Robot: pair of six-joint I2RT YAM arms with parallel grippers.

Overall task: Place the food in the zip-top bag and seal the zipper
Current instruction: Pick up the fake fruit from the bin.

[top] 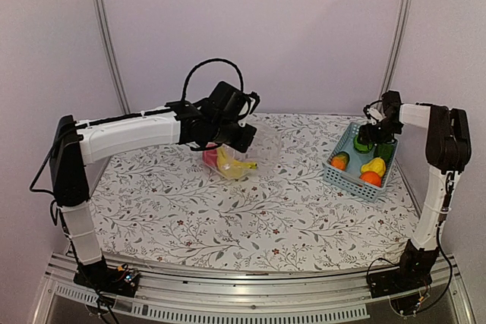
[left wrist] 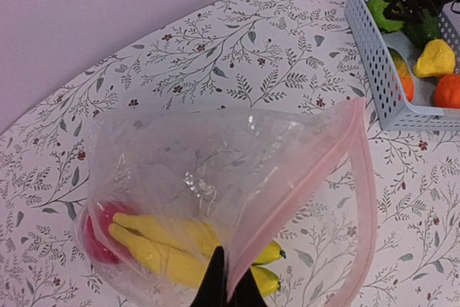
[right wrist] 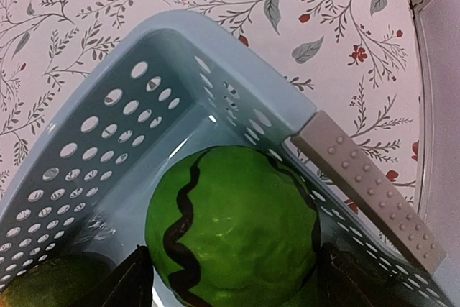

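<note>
Risk: the round striped melon (right wrist: 230,228) may slip from the R gripper (top: 377,131), whose jaws are spread round it, unclamped. It could also miss the zip-top bag (left wrist: 215,170), since the L gripper (left wrist: 224,287) pinches only one rim. Bag, mid-table, holds bananas (left wrist: 172,249) + red piece (left wrist: 97,231); blue basket (left wrist: 374,70) has melon, yellow, orange, green pcs.
</note>
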